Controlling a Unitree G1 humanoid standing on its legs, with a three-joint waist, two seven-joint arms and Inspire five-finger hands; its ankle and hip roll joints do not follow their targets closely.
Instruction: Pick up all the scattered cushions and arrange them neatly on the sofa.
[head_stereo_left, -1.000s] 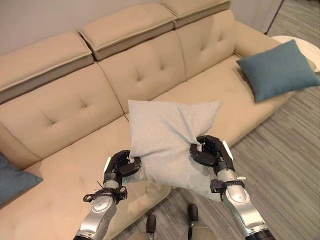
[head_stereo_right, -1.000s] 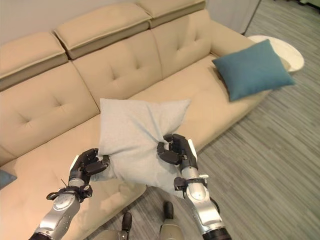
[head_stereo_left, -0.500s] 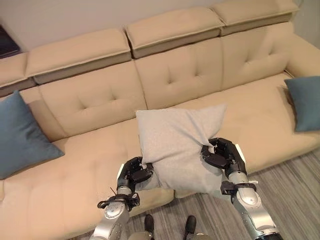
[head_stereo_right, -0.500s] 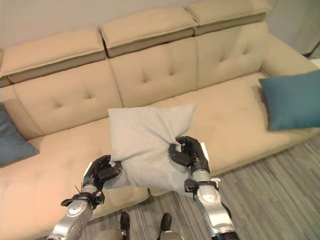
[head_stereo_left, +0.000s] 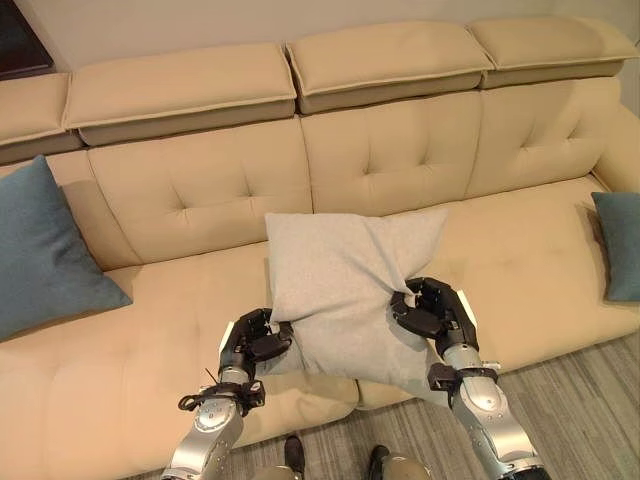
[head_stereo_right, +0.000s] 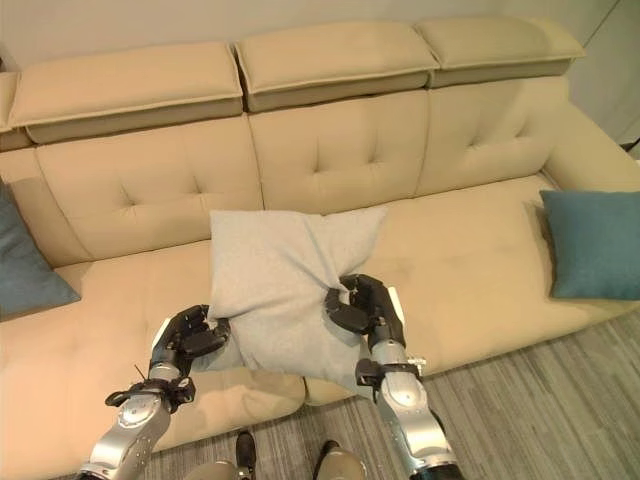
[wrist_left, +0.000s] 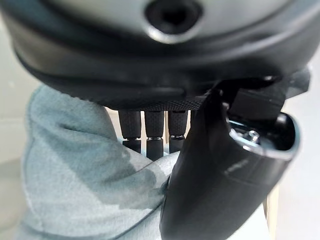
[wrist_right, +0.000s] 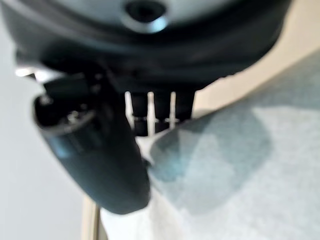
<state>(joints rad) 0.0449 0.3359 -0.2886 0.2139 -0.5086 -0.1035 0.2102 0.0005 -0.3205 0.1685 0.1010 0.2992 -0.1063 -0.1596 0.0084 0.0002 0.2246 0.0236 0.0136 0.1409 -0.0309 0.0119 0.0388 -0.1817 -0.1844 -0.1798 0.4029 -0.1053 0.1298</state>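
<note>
A grey cushion (head_stereo_left: 345, 290) is held clear of the seat, over the front edge of the beige sofa (head_stereo_left: 180, 190) at its middle section. It is gripped at its left and right sides. The left hand (head_stereo_left: 250, 340) is seen near the cushion's lower left corner, fingers (wrist_left: 152, 132) curled round a bunch of the grey cloth, thumb pressed against it from the other side, as read in the left wrist view. The right hand (head_stereo_left: 432, 312) is closed on the right side, about midway up, cloth gathered and creased at the grip; in the right wrist view the fingers (wrist_right: 160, 112) are seen bent into the fabric with the thumb beside them. The cushion's top edge is seen level with the join of seat and backrest, its upper right corner drawn out to a point. A teal cushion (head_stereo_left: 45, 255) is propped upright against the backrest at the sofa's left end, resting on the seat. A second teal cushion (head_stereo_right: 592, 243) is lying on the seat at the sofa's right end, near the armrest, well apart from the grey one. Four tufted back panels and four headrest pads are noted along the sofa. Grey striped floor (head_stereo_right: 540, 400) is seen before the sofa's front edge at the right. No writing, label or brand mark can be read on the cushions or the sofa.
</note>
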